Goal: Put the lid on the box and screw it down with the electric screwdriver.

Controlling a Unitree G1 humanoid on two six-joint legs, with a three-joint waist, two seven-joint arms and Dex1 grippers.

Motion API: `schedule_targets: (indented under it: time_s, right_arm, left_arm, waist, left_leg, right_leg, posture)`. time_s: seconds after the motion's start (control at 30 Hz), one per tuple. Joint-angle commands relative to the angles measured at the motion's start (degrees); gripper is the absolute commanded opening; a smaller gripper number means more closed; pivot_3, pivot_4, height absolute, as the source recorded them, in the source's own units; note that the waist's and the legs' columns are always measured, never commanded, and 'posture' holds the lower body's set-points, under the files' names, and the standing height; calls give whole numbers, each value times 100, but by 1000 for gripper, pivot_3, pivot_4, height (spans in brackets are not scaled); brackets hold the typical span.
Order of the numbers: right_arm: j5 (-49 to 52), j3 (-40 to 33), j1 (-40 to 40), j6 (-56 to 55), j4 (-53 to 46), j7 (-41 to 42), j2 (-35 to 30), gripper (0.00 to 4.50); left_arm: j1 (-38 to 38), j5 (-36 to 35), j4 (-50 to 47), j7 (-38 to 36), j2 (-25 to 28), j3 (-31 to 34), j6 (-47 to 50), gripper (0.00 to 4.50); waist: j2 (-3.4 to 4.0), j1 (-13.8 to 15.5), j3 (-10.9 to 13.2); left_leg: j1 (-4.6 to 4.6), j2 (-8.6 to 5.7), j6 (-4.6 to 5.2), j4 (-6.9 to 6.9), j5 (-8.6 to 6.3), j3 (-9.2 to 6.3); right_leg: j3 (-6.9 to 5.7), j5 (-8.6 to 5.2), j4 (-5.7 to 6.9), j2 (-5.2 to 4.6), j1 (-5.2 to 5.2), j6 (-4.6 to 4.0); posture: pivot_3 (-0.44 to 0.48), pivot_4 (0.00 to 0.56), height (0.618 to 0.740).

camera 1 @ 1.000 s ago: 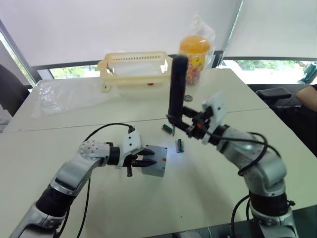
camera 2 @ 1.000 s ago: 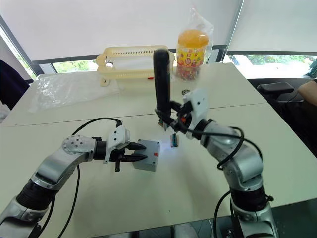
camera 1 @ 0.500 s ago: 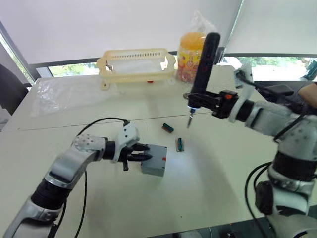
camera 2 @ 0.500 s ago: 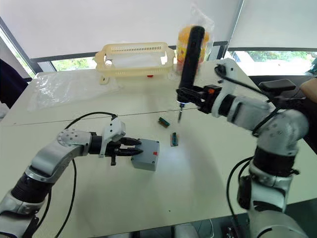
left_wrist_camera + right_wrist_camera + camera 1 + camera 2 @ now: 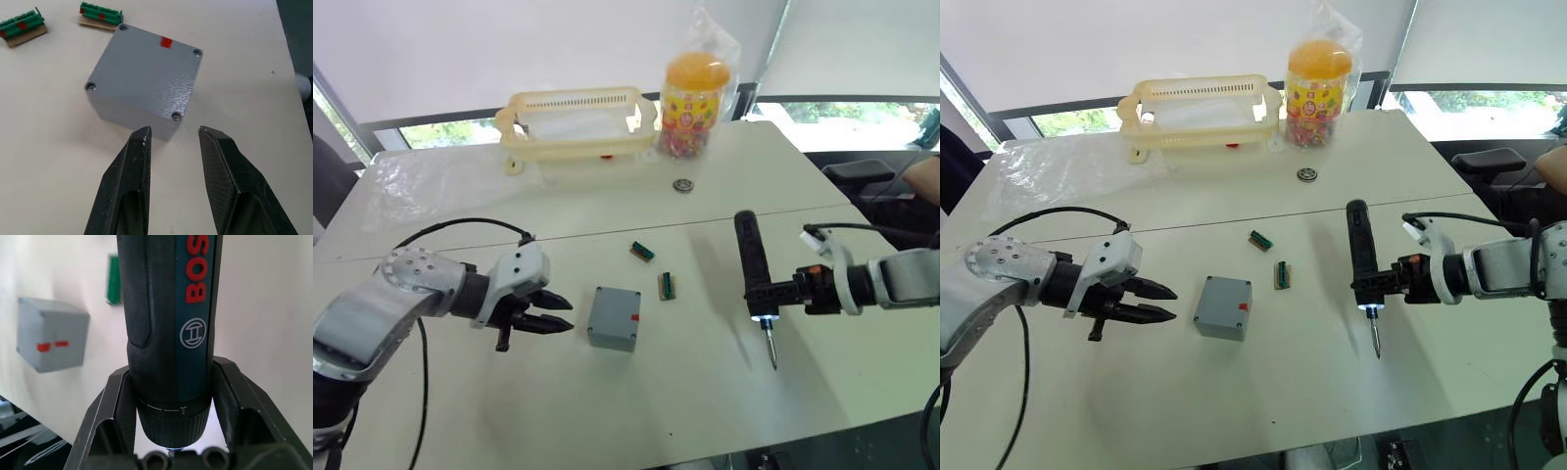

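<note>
Left eye view: electric screwdriver [image 5: 751, 264] is held in the right gripper, bit down.

Electric screwdriver [image 5: 751, 264] lowered (left end effector [image 5: 551, 314] withdrawn)

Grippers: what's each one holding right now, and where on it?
Right gripper clamps the slim dark pen-shaped electric screwdriver near its bit end. Left gripper holds nothing, fingers open.

The box [image 5: 614, 318] sits between left claw [image 5: 551, 313] and electric screwdriver [image 5: 751, 266].
</note>
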Motion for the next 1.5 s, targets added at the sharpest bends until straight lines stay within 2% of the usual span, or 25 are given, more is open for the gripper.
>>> schedule_targets:
  time_s: [0.03, 0.3, 0.57, 0.6, 0.67, 0.77, 0.83, 1.0, 1.17, 1.23, 1.3, 1.37, 1.5]
  right_arm:
    - [531, -9, -101, 38, 78, -243, -107, 1745]
    - [529, 149, -157, 38, 825, -890, 301, 1745]
    - [-117, 412, -535, 38, 1073, -853, 633, 1745]
    - [-238, 449, -586, 38, 1120, -848, 674, 2545]
    - [-480, 523, -636, 38, 1203, -764, 717, 3055]
    - [-877, 474, -665, 38, 1340, -651, 812, 4479]
    - [-1062, 382, -688, 38, 1332, -588, 882, 4479]
    - [-1853, 247, -560, -325, 527, -279, 836, 4479]
    - [-2823, 469, -198, -1605, -811, 886, 335, 4479]
    - [-2988, 220, 57, -2013, -1169, 1098, 371, 4479]
    - [-3338, -38, 519, -2863, -1703, 1424, 372, 4479]
    - [-3922, -425, 1324, -4227, -2404, 1913, 366, 4479]
    - [-4504, -1258, 2693, -5522, -2961, 2207, 678, 4479]
  left_arm:
    - [-193, -268, -290, 156, -91, 176, 124, 1498]
    - [-144, -327, -356, 684, -473, 71, 135, 1498]
    - [-97, -260, -215, 1028, -712, 46, 46, 1498]
    - [-83, -241, -200, 1048, -720, 44, 22, 1498]
    - [-58, -265, -170, 1128, -763, 89, 40, 1498]
    - [46, -178, -85, 1216, -769, 124, -48, 1498]
    - [126, -74, -4, 1228, -749, 117, -163, 1498]
    - [99, -185, 243, 1476, -957, 356, -123, 1498]
    - [109, -386, 649, 1687, -1095, 708, 172, 1498]
    - [201, -463, 819, 1798, -1150, 896, 259, 1498]
    - [332, -488, 932, 1904, -1198, 1067, 281, 1498]
    - [621, -516, 922, 2003, -1233, 1306, 276, 1498]
    - [1511, -561, 735, 2073, -1200, 1669, 290, 1498]
  waist:
    - [1, 8, 6]
    - [-6, 0, 19]
    - [-4, -4, 20]
    - [-4, -5, 20]
    - [-5, -6, 19]
    - [-13, -7, 15]
    - [-24, 1, 10]
    - [-27, 26, 8]
    - [-19, 25, 13]
    - [-19, 18, 12]
    - [-19, 1, 13]
    - [-19, 12, 12]
    - [-19, 23, 11]
  left_leg:
    - [0, 0, -1, 6, 1, -1]
    - [1, -1, -1, 58, 1, -4]
    - [2, -1, -2, 60, 2, -6]
    - [5, 0, -2, 60, 1, -7]
    - [9, 0, -2, 61, 2, -7]
    - [18, 0, -2, 67, 1, -8]
    - [23, 0, -2, 75, 2, -8]
    - [21, -5, -17, 82, 11, -8]
    - [12, -5, -18, 76, 11, -10]
    - [13, -3, -18, 74, 11, -14]
    - [14, 0, -18, 71, 11, -16]
    - [14, 0, -18, 66, 10, -17]
    - [10, 1, -19, 59, 10, -21]
  right_leg:
    - [0, 0, 0, 0, 5, 0]
    - [1, 9, 0, 0, 34, 13]
    - [0, 11, 4, 1, 35, 16]
    - [0, 12, 4, 3, 36, 16]
    - [0, 12, 6, 3, 39, 15]
    - [0, 13, 5, 3, 55, 14]
    - [0, 16, 5, 2, 64, 11]
    - [1, 24, 2, -3, 70, 8]
    - [0, 33, 1, -3, 56, 27]
    - [-4, 34, 5, -2, 55, 27]
    - [-6, 34, 9, 0, 52, 27]
    - [-7, 33, 12, 0, 50, 27]
    - [-10, 31, 10, -2, 46, 30]
  posture:
    - [0, 150, 740]
    - [0, 150, 740]
    - [0, 150, 740]
    - [0, 150, 740]
    - [0, 150, 740]
    - [0, 150, 740]
    - [0, 150, 740]
    - [0, 150, 740]
    - [0, 150, 740]
    - [0, 150, 740]
    - [0, 150, 740]
    - [0, 150, 740]
    - [0, 150, 740]
